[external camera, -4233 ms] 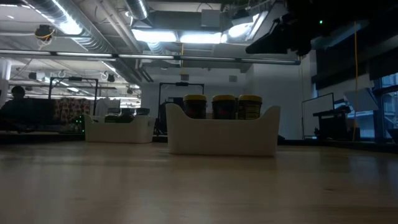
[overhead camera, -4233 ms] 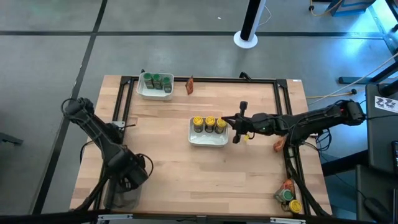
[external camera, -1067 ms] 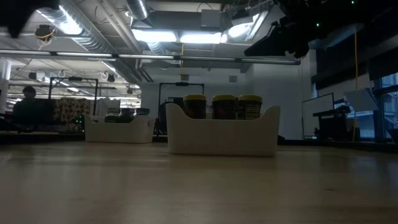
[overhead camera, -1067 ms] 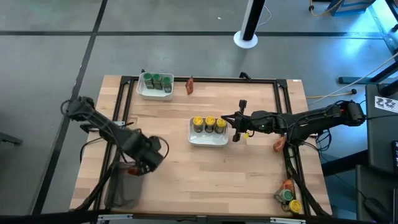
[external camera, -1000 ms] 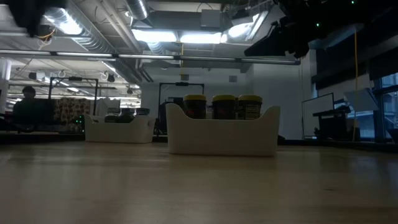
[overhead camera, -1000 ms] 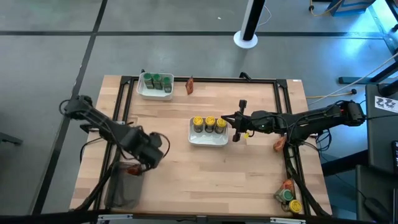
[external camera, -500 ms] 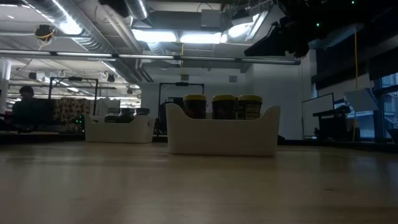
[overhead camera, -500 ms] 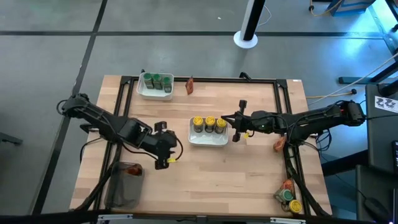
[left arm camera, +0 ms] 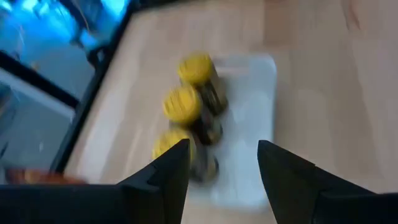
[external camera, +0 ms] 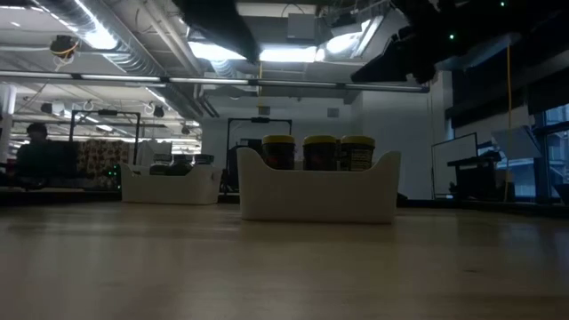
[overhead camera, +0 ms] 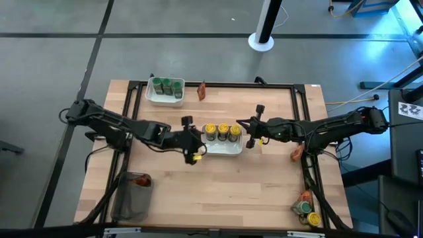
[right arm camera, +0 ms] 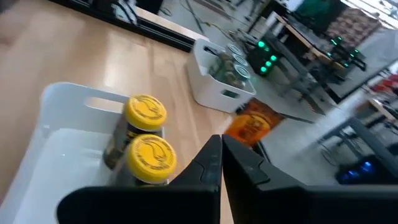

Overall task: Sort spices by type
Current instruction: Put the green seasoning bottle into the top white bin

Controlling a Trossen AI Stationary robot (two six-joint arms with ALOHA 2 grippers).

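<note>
Three yellow-lidded jars (overhead camera: 221, 131) stand in a white tray (overhead camera: 221, 148) at mid table. My left gripper (overhead camera: 200, 141) hovers open at the tray's left end with nothing between its fingers (left arm camera: 222, 146). My right gripper (overhead camera: 242, 125) hangs shut and empty at the tray's right end (right arm camera: 221, 140). Green-lidded jars (overhead camera: 165, 86) fill a second tray (overhead camera: 163, 99) at the far left. One red-orange packet (overhead camera: 202, 90) stands by the far edge, another (overhead camera: 297, 153) lies at the right edge. A packet (overhead camera: 137, 179) lies in the clear tub (overhead camera: 129, 205).
A small heap of a green-lidded jar, a yellow-lidded jar and a packet (overhead camera: 306, 208) lies at the near right corner. A black frame (overhead camera: 218, 84) runs along the table's edges. Bare wood (overhead camera: 225, 188) lies between the middle tray and the near edge.
My left gripper has swung from beside the clear tub at the near left toward the table's right and far side, ending at the left end of the tray of yellow-lidded jars. Its fingers have opened.
</note>
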